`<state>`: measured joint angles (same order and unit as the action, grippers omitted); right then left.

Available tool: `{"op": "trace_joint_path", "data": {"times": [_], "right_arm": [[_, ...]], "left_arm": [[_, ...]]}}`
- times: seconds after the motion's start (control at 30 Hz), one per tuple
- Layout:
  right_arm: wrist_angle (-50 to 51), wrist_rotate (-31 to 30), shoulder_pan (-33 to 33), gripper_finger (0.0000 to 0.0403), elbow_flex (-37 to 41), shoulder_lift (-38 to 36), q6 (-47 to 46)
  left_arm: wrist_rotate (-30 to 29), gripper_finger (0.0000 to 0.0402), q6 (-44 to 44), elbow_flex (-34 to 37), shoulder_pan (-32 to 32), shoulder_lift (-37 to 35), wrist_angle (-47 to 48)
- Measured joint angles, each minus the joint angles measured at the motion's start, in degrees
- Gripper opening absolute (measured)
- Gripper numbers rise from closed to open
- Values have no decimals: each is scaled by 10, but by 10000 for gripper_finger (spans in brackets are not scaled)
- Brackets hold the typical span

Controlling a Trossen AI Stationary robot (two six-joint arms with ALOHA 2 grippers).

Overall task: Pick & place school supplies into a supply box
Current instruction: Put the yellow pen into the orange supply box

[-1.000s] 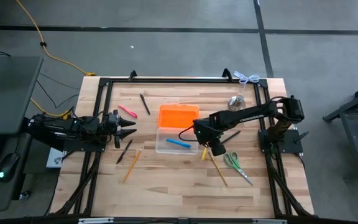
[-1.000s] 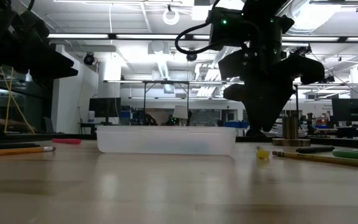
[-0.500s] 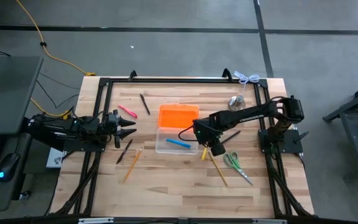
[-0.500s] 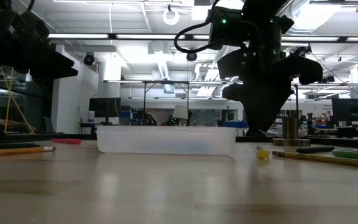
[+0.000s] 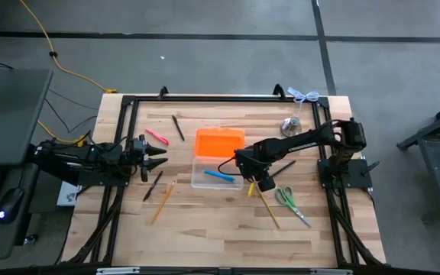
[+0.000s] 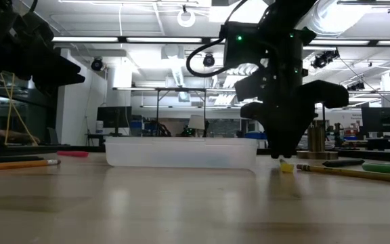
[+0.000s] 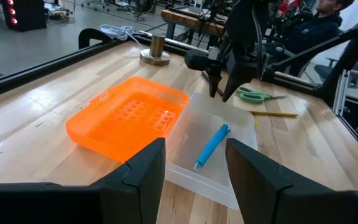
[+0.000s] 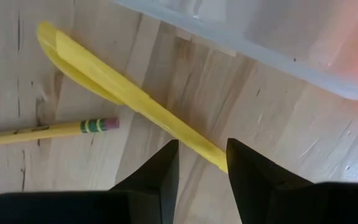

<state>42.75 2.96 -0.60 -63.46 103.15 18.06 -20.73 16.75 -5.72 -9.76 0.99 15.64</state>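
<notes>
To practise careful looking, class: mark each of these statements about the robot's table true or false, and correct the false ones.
1. A blue pen lies inside the clear supply box. True.
2. The orange lid is shut over the box. False: it lies flipped open beside the box.
3. The right hand is just above a yellow pen beside the box, its fingers open. True.
4. The green-handled scissors are already in the box. False: they lie on the table, on the right arm's side.
5. The left hand grips a pink pen. False: it is open and empty.
</notes>
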Motion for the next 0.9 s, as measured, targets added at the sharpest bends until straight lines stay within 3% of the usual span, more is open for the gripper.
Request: {"op": "trace_joint_path", "data": {"times": [0.9], "right_arm": [[-15, -24, 1, 112, -2, 40, 1]], "left_arm": [[2, 200, 0, 0, 0, 0, 0]]}}
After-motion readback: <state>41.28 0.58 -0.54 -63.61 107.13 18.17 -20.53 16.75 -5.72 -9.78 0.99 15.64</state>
